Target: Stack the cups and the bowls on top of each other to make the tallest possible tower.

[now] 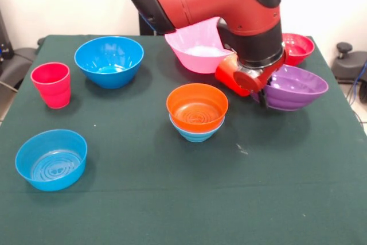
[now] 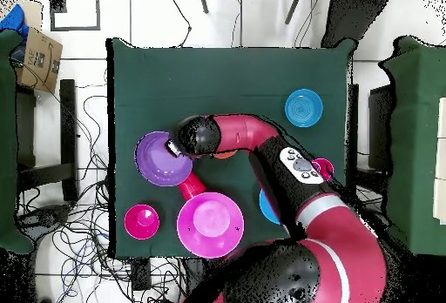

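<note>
The wide purple bowl (image 1: 298, 87) (image 2: 155, 162) sits at the table's right side in the front view. My gripper (image 1: 265, 97) (image 2: 175, 147) is shut on its near-left rim, and one dark finger (image 1: 264, 101) shows outside the wall. The orange bowl (image 1: 196, 105) is nested in the light-blue bowl (image 1: 196, 132) at mid-table. The large pink bowl (image 1: 195, 50) (image 2: 209, 223) and small red bowl (image 1: 298, 47) (image 2: 141, 221) are at the back. The deep blue bowl (image 1: 109, 60), pinkish-red cup (image 1: 51, 84) and small blue bowl (image 1: 51, 159) (image 2: 303, 107) stand on the left.
The arm (image 1: 229, 4) (image 2: 261, 143) spans the back of the table and covers part of the pink bowl. The purple bowl is close to the table's right edge (image 1: 344, 119). Cables and chairs surround the table (image 2: 226, 73) on the floor.
</note>
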Action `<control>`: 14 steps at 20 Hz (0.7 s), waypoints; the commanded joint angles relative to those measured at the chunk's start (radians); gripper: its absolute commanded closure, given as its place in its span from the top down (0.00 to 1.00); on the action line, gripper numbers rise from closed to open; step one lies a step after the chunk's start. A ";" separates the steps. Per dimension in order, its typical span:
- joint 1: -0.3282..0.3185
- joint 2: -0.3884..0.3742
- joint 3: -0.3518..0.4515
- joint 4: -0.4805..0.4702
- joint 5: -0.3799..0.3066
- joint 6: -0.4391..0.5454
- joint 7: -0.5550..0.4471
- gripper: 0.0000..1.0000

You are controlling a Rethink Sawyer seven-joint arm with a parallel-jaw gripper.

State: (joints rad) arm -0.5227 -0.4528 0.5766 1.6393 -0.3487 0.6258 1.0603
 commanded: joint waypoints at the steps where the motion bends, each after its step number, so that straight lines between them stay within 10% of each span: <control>1: -0.011 -0.023 0.042 0.036 0.028 0.127 0.011 0.00; 14: -0.012 -0.068 0.058 0.002 0.071 0.266 -0.002 0.00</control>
State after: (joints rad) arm -0.5380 -0.4833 0.5874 1.6402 -0.3218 0.7263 1.0603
